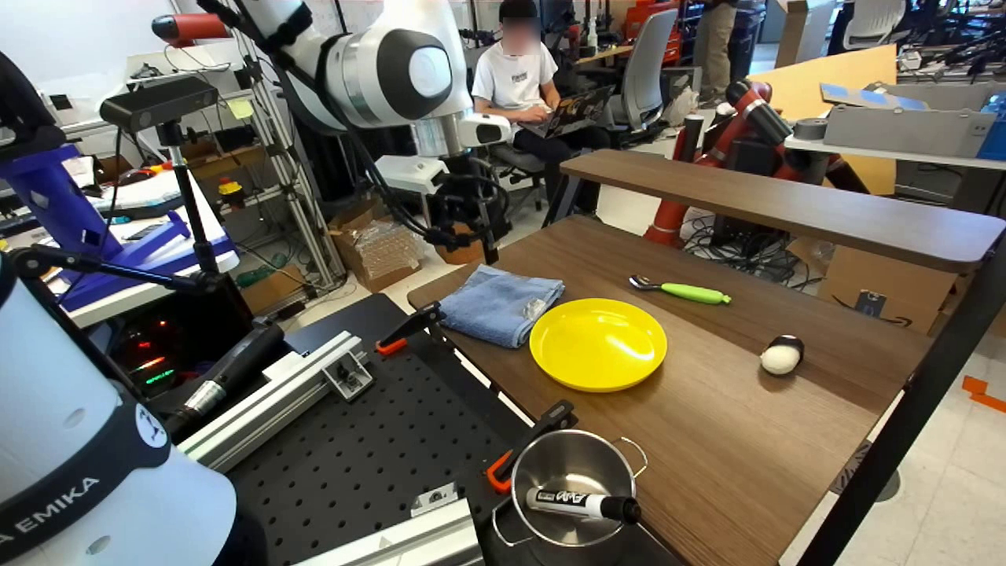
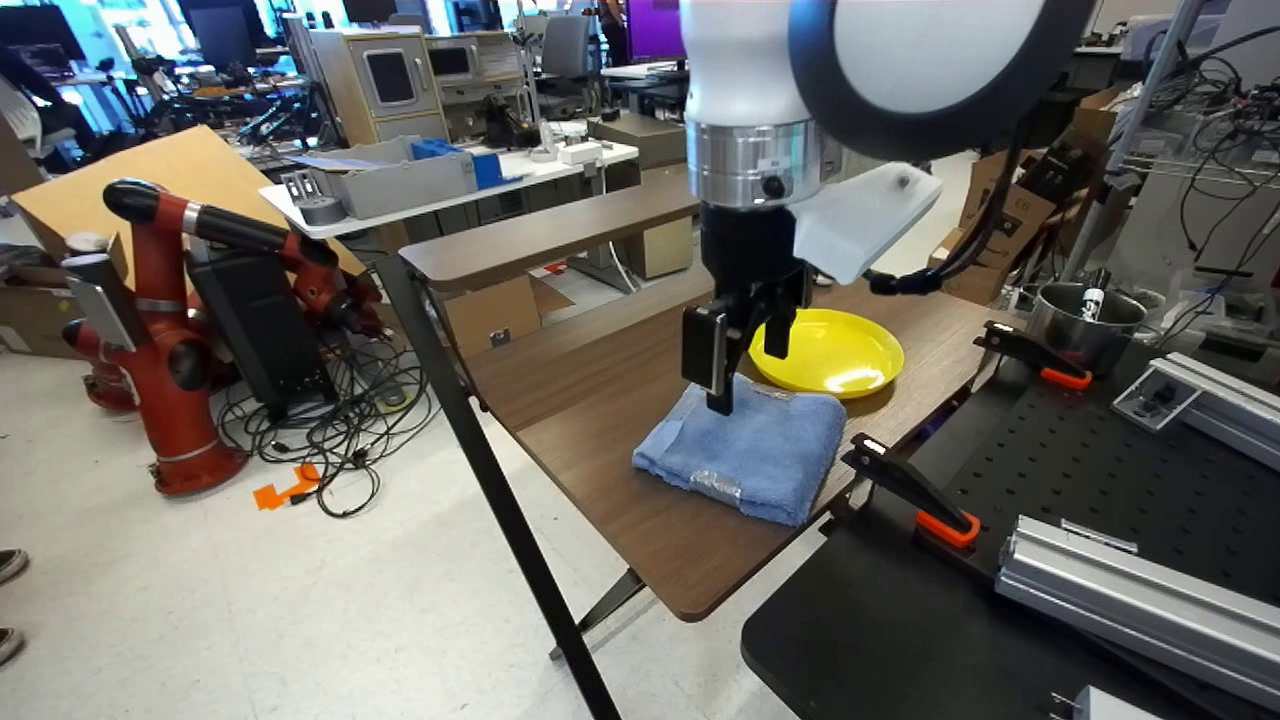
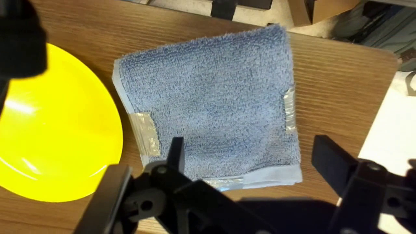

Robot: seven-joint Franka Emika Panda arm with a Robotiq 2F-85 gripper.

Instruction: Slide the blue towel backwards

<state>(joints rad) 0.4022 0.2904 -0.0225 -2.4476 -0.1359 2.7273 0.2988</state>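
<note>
The blue towel [image 1: 499,305] lies folded on the brown table, close to one end; it also shows in an exterior view [image 2: 755,450] and the wrist view [image 3: 211,97]. Bits of clear tape sit on its edges. My gripper [image 2: 748,378] is above the towel and apart from it, pointing down. In the wrist view the gripper [image 3: 248,143] is open with nothing between its fingers. One finger shows over the towel, the other over bare wood beyond the towel's edge. The gripper also shows in an exterior view [image 1: 469,228].
The yellow plate [image 1: 599,346] sits right beside the towel. A green-handled utensil [image 1: 695,294] and a black-and-white ball [image 1: 782,358] lie farther along. A metal pot [image 1: 550,460] holds a marker [image 1: 578,503]. Clamps [image 1: 413,326] grip the table edge. A raised shelf [image 1: 770,200] runs along one side.
</note>
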